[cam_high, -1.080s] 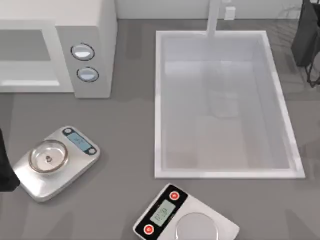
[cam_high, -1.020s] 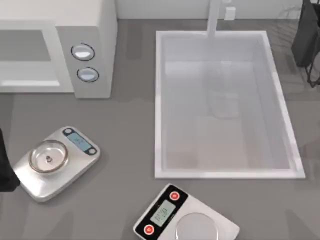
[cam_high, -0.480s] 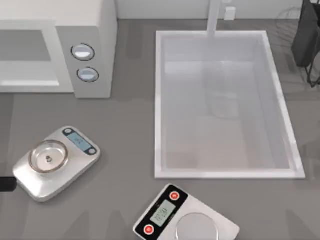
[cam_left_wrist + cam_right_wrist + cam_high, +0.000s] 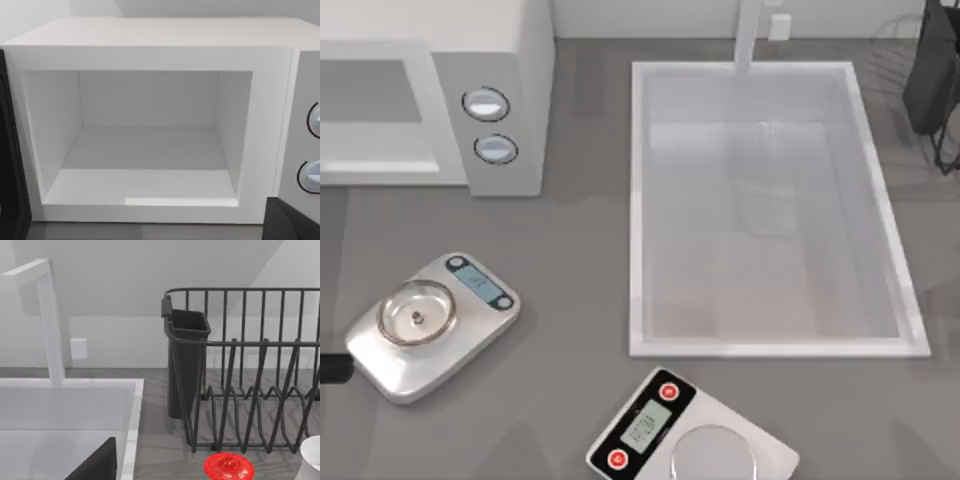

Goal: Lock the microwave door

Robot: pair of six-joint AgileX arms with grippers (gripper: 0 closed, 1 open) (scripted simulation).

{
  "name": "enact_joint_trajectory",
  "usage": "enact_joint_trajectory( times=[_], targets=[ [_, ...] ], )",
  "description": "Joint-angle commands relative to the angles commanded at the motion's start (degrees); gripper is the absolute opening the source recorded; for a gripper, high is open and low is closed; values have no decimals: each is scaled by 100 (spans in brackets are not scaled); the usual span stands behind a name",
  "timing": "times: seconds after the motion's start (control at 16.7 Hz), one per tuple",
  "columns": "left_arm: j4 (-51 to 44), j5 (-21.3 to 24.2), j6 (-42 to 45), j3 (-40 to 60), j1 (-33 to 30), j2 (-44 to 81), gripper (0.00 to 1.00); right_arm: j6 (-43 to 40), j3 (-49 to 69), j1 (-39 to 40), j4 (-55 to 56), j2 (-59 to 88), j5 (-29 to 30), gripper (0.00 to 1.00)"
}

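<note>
A white sink (image 4: 638,200) is set in a grey worktop, with one white tap (image 4: 748,35) at its far rim. Left of the sink stands the microwave (image 4: 500,30), white and boxy, with a grey panel (image 4: 470,125) bearing two round dials (image 4: 486,104). In the left wrist view the microwave's cavity stands uncovered; the dark microwave door is swung open to the left. No brand name or lettering can be read on the microwave.

Two silver kitchen scales are counted. The first scale (image 4: 430,325) lies left of the sink's near corner. The second scale (image 4: 690,430) lies just in front of the sink and has two red buttons. Each has a small display, too small to read.

Right of the sink stands one dark dish rack (image 4: 250,390) with one cutlery cup (image 4: 185,360); a red disc (image 4: 228,466) lies before it.

The left gripper (image 4: 150,225) is held facing the microwave. The right gripper (image 4: 95,462) is parked by the sink's rim. Whether either is wide or narrow cannot be told.
</note>
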State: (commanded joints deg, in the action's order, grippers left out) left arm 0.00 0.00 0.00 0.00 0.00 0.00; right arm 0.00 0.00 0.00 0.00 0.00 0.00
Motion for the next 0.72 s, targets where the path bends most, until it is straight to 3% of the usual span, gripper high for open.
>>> enact_joint_trajectory(
  times=[0.42, 0.72],
  targets=[
    [93, -1, 2, 29, -1, 95, 0, 0, 0, 0, 0, 0, 0, 100],
    [881, -6, 18, 267, -9, 1151, 0, 0, 0, 0, 0, 0, 0, 100]
  ],
)
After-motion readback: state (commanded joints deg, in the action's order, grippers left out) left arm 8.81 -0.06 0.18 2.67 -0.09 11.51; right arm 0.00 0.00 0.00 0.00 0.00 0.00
